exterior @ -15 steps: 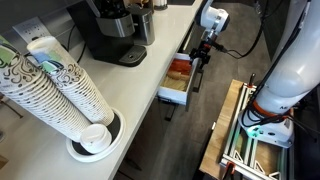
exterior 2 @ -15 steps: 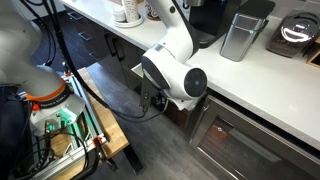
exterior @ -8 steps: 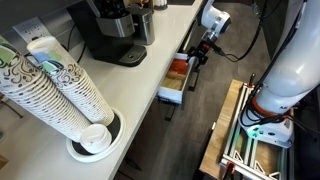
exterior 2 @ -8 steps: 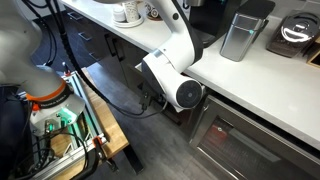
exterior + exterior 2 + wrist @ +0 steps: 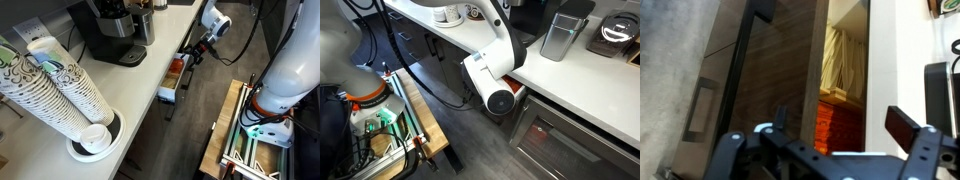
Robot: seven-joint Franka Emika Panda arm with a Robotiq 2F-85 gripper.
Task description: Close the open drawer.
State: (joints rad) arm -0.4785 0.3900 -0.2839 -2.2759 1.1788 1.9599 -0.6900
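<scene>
The gripper (image 5: 189,56), fingers spread (nothing held between them), sits at the dark front of the drawer (image 5: 171,84), which juts partly out from under the counter (image 5: 140,75), near the coffee machine (image 5: 108,28).

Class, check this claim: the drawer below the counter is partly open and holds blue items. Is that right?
Not quite. The items are orange-red, not blue, as the wrist view shows. The drawer below the counter is indeed partly open.
</scene>
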